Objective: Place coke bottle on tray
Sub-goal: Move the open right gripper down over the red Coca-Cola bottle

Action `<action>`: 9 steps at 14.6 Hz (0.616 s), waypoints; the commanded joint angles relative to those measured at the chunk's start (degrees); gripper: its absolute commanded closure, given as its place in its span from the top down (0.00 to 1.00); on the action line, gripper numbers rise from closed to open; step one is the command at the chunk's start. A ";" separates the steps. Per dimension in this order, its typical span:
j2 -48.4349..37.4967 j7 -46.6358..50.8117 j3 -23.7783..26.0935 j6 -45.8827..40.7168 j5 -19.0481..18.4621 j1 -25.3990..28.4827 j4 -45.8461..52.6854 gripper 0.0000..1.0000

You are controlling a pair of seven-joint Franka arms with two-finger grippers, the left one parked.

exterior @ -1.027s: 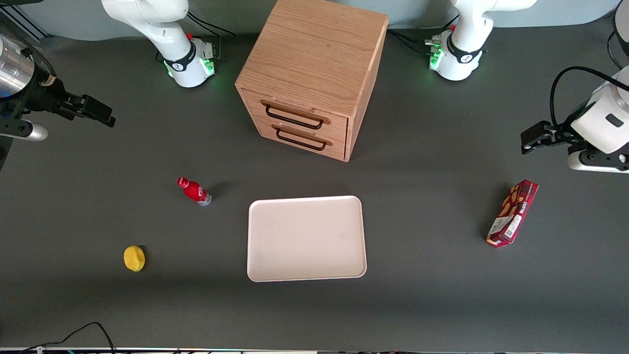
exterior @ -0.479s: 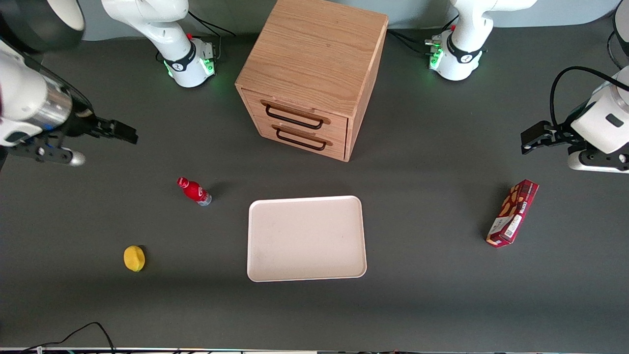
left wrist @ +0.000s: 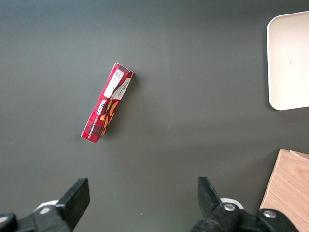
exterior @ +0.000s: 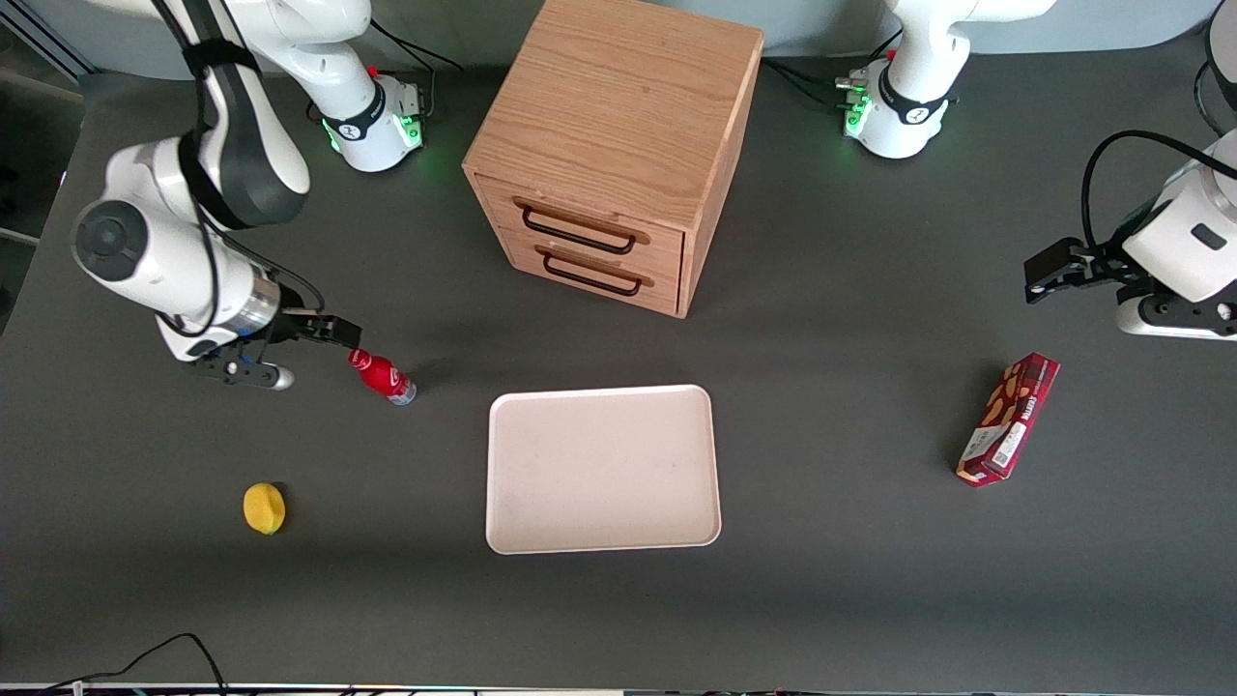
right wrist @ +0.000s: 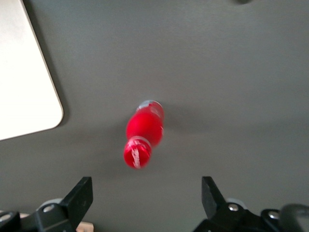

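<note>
Nearest the front camera, by the bench's front edge toward the working arm's end, lies a lemon (exterior: 264,508). The tray (exterior: 603,470) sits flat and bare near the middle of the bench, a little farther from that edge. Farther again stands the coke bottle (exterior: 382,375), upright on the bench and well clear of the tray's rim, its cap tipped toward the working arm's end in the front view.

This looks like the approach step: the bottle is not yet held. The gripper (exterior: 340,332) hangs well above and beside the cap, its 2 fingers spread wide; the right wrist view shows the bottle (right wrist: 143,133) centred between them, not touched. The next move probably calls for a long descent so the fingers straddle the bottle's body, then a firm close.

The right arm reaches down from its base near the bench's back edge, elbow raised, wrist angled toward the bottle. A wooden drawer cabinet (exterior: 614,145) stands farthest back.
</note>
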 commanded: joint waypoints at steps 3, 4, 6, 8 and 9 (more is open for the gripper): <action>3.27 1.66 -0.10 8.95 0.37 0.24 -2.89 1.00; 3.44 1.66 -0.10 10.53 0.37 0.24 -3.86 1.00; 3.53 1.66 -0.10 12.13 0.37 0.24 -5.53 0.82; 3.27 1.40 -0.01 12.31 0.28 0.24 -6.15 0.14; 3.27 1.39 -0.01 12.31 0.28 0.24 -6.24 0.00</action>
